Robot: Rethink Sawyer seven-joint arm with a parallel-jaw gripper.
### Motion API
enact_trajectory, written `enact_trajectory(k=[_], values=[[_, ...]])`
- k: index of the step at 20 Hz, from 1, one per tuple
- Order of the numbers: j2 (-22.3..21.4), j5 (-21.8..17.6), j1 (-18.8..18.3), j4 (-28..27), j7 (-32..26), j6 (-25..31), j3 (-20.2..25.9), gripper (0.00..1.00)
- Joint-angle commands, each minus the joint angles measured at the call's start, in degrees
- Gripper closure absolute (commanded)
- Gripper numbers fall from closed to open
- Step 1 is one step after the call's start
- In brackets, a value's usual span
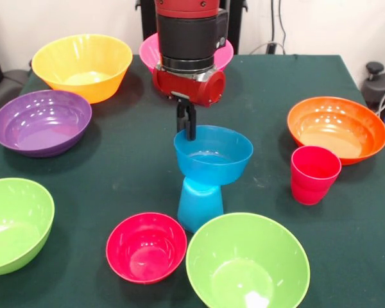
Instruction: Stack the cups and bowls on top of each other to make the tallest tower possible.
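Note:
A light blue cup (200, 204) stands upside down near the table's middle. The small blue bowl (213, 154) sits on top of it, shifted a little to the right; together they form the tower. My gripper (187, 136) comes down from above onto the bowl's far left rim and is shut on it, with one finger reaching inside the bowl. A red-pink cup (314, 174) stands upright to the right. In front of the tower and to its left sits a small red bowl (146, 247).
Large bowls ring the table (135, 173): lime green (247, 266) at the front, lime green (13, 224) at the left edge, purple (42, 122), yellow-orange (82, 66), pink (226, 54) behind the arm, and orange (337, 128) on the right.

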Motion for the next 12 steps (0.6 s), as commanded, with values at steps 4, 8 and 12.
enact_trajectory(k=[4, 8, 12], values=[[4.9, 1.3, 1.0, -2.3, 4.9, 1.1, 1.3, 1.0], [5.2, 0.8, -0.2, -2.1, 4.0, 0.9, 1.9, 1.0], [5.1, 0.2, -2.4, -1.9, 2.2, 1.5, 2.8, 1.0]])
